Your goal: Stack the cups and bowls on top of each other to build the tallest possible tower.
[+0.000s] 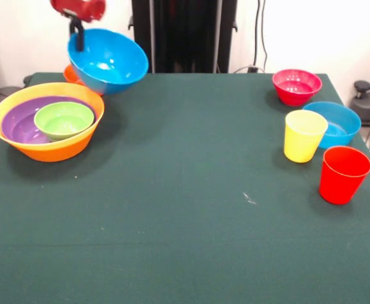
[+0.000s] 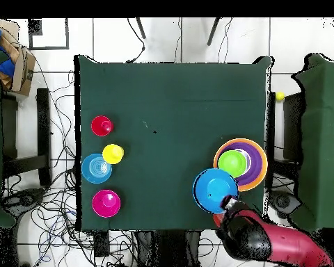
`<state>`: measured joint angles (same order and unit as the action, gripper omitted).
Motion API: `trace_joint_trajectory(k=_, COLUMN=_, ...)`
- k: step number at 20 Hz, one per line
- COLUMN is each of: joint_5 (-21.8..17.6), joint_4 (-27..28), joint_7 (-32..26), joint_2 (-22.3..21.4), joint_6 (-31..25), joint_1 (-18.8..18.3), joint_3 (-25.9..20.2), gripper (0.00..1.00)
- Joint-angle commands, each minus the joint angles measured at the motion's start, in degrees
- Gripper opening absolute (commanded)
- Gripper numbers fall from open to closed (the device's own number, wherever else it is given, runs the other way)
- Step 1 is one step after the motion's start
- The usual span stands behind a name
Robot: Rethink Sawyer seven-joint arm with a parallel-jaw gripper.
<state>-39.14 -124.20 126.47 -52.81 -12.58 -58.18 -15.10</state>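
One blue bowl (image 1: 109,61) tilted mouth toward the camera, rim pinched by claw (image 1: 78,39), lifted off table (image 1: 185,190).

Bright, even light; soft shadows, glossy highlights.

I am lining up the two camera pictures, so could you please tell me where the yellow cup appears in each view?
Front view: the yellow cup stands at the right, between the blue bowl behind it and the red cup in front.
Overhead view: the yellow cup sits at the left, beside the blue bowl.
Shared landmark: that blue bowl, touching the yellow cup in both views.
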Motion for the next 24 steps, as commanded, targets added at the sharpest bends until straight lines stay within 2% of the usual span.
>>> trace_joint_trajectory(k=1, joint_5=0.9, joint_4=-7.8, joint_7=-19.6, joint_2=-6.9, joint_6=-8.6, joint_1=-3.7, joint_3=-14.6, gripper=0.00)
trace_joint_trajectory(k=5, joint_5=3.5, joint_4=-9.3, joint_7=-21.0, joint_2=-10.0, joint_6=-12.1, joint_1=-6.9, joint_3=-19.5, gripper=0.00)
trace_joint_trajectory(k=13, joint_5=-2.3, joint_4=-9.0, joint_7=-16.6, joint_2=-8.1, joint_6=-10.2, joint_1=-6.9, joint_3=-20.7, gripper=0.00)
trace_joint_trajectory(k=19, joint_5=-5.7, joint_4=-7.9, joint_7=-18.4, joint_2=-5.1, joint_6=-9.5, joint_1=-11.1, joint_3=-23.9, gripper=0.00)
trace_joint_trajectory(k=24, joint_5=-11.8, joint_4=-6.1, joint_7=-18.4, joint_2=-1.6, joint_6=-8.6, joint_1=-13.5, joint_3=-24.2, gripper=0.00)
